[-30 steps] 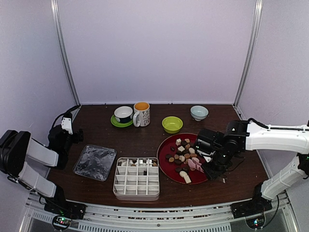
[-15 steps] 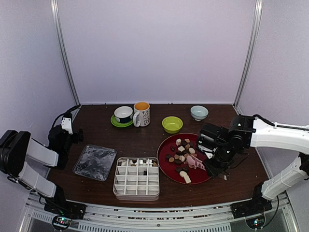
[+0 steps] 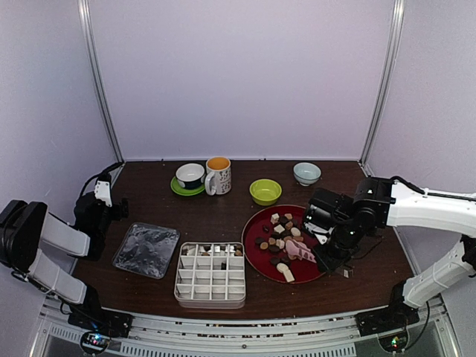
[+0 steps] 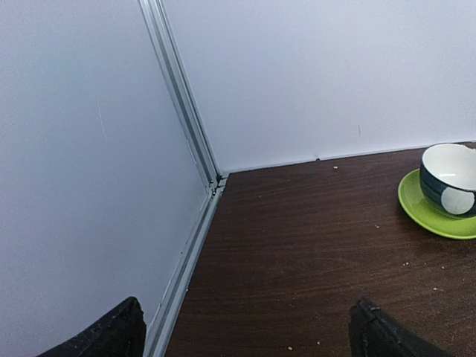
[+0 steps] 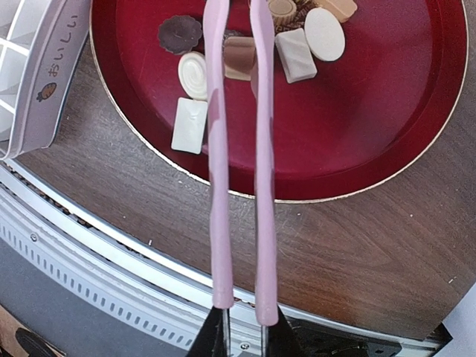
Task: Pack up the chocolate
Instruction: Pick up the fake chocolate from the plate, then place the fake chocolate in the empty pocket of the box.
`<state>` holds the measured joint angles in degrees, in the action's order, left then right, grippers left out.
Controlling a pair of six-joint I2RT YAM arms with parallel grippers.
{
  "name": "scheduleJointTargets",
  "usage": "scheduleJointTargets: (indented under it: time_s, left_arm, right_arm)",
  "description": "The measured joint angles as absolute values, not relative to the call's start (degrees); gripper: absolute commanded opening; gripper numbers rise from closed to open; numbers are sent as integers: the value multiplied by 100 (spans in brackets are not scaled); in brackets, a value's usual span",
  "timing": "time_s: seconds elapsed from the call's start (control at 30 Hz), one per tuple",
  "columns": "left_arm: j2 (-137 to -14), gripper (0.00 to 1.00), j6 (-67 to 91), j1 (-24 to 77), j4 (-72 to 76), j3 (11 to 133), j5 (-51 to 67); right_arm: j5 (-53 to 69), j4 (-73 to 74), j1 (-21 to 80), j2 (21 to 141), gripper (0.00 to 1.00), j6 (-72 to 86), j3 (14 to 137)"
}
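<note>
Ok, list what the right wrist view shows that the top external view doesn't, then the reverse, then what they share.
Right wrist only: printed lettering on the wall of the white divided plastic tray, and a tan square chocolate piece between the arms of the pink plastic tongs. Top external only: the lime green bowl, white mug, pale blue bowl and clear plastic cover. Shared: the round red plate, the chocolates, tongs, tray and dark wooden table.
</note>
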<state>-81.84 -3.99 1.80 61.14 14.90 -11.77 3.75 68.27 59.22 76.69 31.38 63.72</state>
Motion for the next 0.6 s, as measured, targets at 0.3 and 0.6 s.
scheduleJointTargets:
  time_s: [0.3,0.6]
  left_arm:
    - [-8184,98,-399,180,6112,1490,-1177]
    - [-8184,98,-399,180,6112,1490,-1177]
  right_arm:
    - [725,6490,5948,7605,16,3135,6582]
    - [1385,5754,6348,7773,15,3002,6910]
